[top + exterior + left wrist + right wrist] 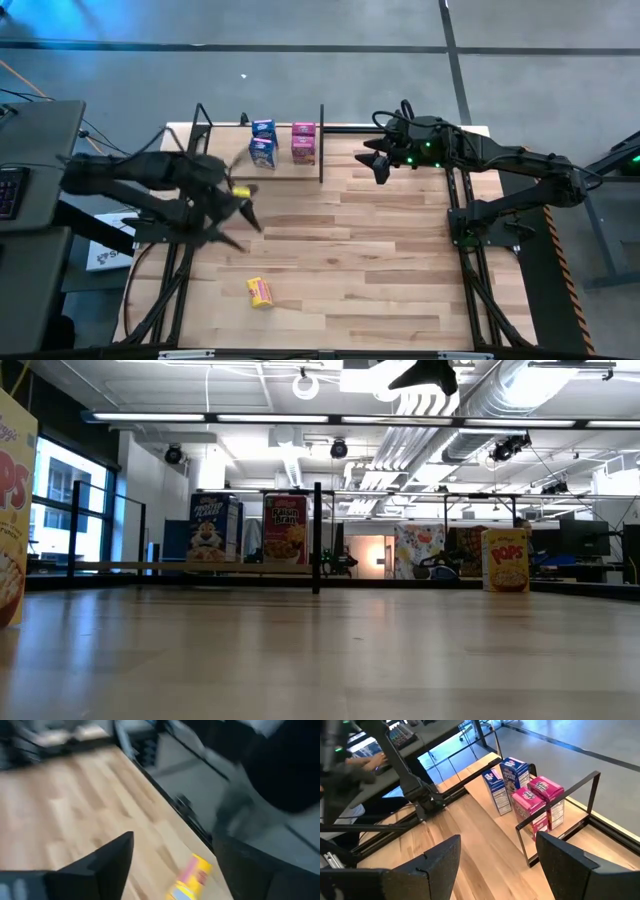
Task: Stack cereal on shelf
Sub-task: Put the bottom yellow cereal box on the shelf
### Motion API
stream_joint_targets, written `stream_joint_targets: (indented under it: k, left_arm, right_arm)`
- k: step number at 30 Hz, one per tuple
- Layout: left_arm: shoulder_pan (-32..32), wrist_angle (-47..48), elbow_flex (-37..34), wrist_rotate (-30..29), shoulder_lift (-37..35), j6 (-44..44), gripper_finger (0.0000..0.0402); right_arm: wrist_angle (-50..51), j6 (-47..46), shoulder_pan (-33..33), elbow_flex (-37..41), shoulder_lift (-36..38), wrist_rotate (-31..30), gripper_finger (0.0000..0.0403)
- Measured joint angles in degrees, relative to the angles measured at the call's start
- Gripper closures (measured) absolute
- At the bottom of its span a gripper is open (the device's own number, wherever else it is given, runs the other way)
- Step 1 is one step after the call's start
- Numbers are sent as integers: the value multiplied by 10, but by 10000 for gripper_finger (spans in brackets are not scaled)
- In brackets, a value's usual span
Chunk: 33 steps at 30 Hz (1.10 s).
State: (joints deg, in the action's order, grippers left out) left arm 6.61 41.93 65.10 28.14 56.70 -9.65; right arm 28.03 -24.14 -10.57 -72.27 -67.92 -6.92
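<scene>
Two blue cereal boxes (263, 143) (505, 782) and two pink ones (303, 142) (540, 802) stand upright on the pale shelf board (295, 170) (485, 802) at the table's far left. One yellow box (259, 291) (192, 877) sits on the tabletop near the near edge. In the low view another yellow box (505, 560) stands farther off at the right. My left gripper (245, 205) (175, 837) hangs open above the table's left part, with a yellow patch (240, 190) beside it. My right gripper (378, 165) (499, 836) hovers open just right of the shelf.
Black rods and upright posts (322, 150) (317, 540) frame the shelf. The yellow box close to the low camera fills that view's left edge (12, 510). Bare planks (380, 260) stretch across the table's middle and right. A desk with a keyboard (10, 190) lies left of the table.
</scene>
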Motion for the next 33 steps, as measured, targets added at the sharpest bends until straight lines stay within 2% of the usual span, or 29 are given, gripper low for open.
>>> stream_joint_targets:
  k: [3, 6, 10, 16, 20, 25, 33]
  left_arm:
    - [65, 55, 51, -18, 57, -16, 114]
    - [128, 69, 77, -53, 105, -16, 99]
    - [199, 70, 82, -94, 152, -32, 87]
    - [278, 71, 82, -179, 222, -117, 85]
    - [301, 71, 82, -199, 272, -130, 85]
    - [297, 74, 73, -224, 320, -147, 85]
    - [290, 62, 12, -222, 325, -167, 85]
  right_arm:
    - [0, 2, 0, 0, 0, 1, 153]
    - [2, 20, 0, 0, 0, 15, 153]
    - [8, 37, 0, 0, 0, 20, 153]
    - [34, 52, 0, 0, 0, 20, 153]
    - [60, 52, 0, 0, 0, 20, 153]
    - [85, 52, 0, 0, 0, 20, 153]
    - [91, 68, 0, 0, 0, 20, 153]
